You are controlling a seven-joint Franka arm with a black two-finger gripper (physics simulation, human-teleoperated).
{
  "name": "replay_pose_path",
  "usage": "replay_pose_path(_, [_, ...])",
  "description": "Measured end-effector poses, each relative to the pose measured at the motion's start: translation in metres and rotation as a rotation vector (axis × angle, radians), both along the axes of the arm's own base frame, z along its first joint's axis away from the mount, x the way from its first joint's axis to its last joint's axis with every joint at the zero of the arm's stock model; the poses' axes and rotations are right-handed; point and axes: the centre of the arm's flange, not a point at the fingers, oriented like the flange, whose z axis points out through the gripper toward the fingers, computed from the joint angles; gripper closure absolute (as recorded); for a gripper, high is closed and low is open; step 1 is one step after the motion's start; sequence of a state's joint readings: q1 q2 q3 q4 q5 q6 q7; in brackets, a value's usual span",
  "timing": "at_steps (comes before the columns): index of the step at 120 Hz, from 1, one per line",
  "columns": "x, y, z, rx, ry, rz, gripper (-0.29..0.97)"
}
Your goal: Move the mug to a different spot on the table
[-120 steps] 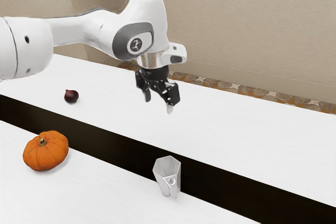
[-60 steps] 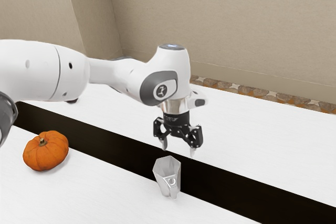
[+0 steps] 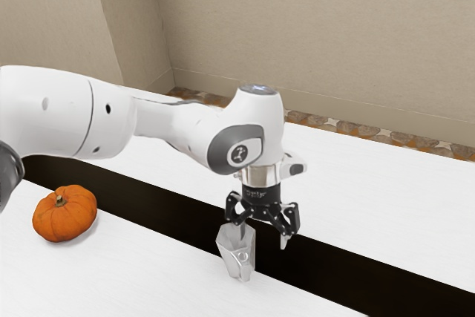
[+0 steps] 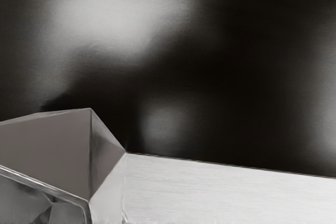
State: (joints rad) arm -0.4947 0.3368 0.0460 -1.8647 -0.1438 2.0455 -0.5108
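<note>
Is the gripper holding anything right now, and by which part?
Nothing is held: the gripper hangs open at the rim of the mug.

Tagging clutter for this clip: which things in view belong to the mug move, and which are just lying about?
Part of the job:
mug, upright on the near table
gripper, open, down at the mug's rim

Just lying about:
orange pumpkin, on the same table, toward the exterior view's left

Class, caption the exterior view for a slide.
Open tool at the white mug; orange pumpkin on the table.
</note>
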Motion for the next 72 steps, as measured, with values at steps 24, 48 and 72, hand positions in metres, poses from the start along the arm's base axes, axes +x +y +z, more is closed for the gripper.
replay_pose_path(24, [0.0, -0.001, 0.007, 0.012, -0.015, 0.021, 0.01])
replay_pose_path(48, [-0.017, -0.015, 0.077, -0.002, 0.013, 0.129, 0.0])
replay_pose_path(72, [-0.024, -0.004, 0.066, 0.049, 0.123, 0.388, 0.0])
